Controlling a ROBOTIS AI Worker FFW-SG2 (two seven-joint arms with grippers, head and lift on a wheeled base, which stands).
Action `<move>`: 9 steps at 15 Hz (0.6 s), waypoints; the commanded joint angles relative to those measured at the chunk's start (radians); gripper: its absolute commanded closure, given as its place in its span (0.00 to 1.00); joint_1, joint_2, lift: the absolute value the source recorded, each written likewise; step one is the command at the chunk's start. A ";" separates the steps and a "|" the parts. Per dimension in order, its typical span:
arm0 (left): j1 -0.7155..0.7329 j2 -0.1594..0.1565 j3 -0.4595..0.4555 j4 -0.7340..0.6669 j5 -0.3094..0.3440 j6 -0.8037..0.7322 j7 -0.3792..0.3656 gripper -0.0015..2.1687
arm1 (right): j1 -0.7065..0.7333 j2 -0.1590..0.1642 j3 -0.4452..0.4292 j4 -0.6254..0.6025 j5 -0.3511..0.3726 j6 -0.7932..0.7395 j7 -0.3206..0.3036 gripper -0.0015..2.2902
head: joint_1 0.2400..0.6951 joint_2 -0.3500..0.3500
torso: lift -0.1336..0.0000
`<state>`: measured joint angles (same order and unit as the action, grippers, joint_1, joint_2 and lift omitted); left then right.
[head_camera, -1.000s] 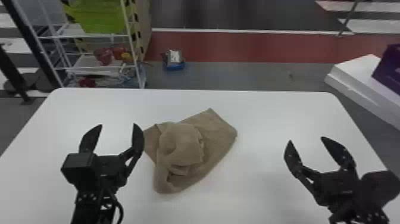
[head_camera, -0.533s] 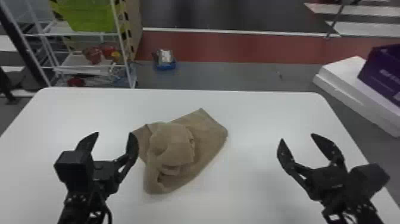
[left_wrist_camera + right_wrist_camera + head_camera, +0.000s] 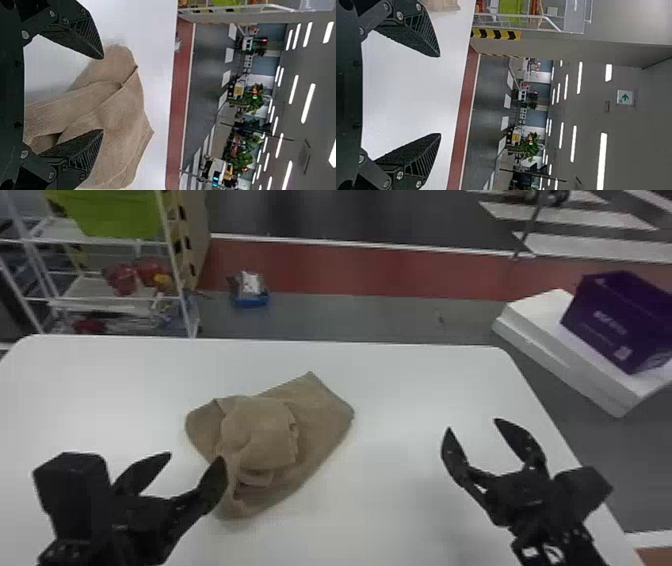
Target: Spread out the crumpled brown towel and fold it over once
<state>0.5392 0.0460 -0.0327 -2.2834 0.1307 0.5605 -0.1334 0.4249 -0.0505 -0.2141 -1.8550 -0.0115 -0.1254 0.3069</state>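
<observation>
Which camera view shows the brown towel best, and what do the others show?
The head view: nearly the whole towel shows, crumpled on the table. The left wrist view gives folds close up, partly behind the left gripper; the right wrist view catches a small piece at its edge.

left gripper (image 3: pixel 195 456), right gripper (image 3: pixel 472 424): black | fingers (image 3: pixel 81 35): tapered, ribbed | screws (image 3: pixel 399 16): silver

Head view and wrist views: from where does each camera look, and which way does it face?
Head view: on robot's head, facing forward and down at white table and brown towel; left fingers and right fingers show.
Left wrist view: on left wrist, facing forward over the towel; left fingers show.
Right wrist view: on right wrist, facing forward across the table; right fingers show.
Head and left wrist views share towel and table.
</observation>
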 commanded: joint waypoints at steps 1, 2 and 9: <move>0.013 0.000 -0.009 -0.033 0.003 0.114 -0.014 0.13 | 0.002 0.000 -0.002 0.011 -0.001 -0.016 0.000 0.08 | 1.00 0.27 | 0.08; 0.016 0.003 -0.015 -0.034 0.000 0.138 -0.023 0.13 | 0.002 0.000 -0.004 0.013 -0.001 -0.026 0.000 0.08 | 1.00 0.26 | 0.08; 0.024 0.012 -0.105 -0.021 -0.077 0.194 -0.017 0.13 | -0.005 -0.005 -0.004 0.050 -0.010 -0.069 0.001 0.08 | 1.00 0.19 | 0.08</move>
<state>0.5639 0.0579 -0.1244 -2.3084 0.0521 0.7474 -0.1500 0.4244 -0.0514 -0.2178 -1.8166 -0.0185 -0.1870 0.3081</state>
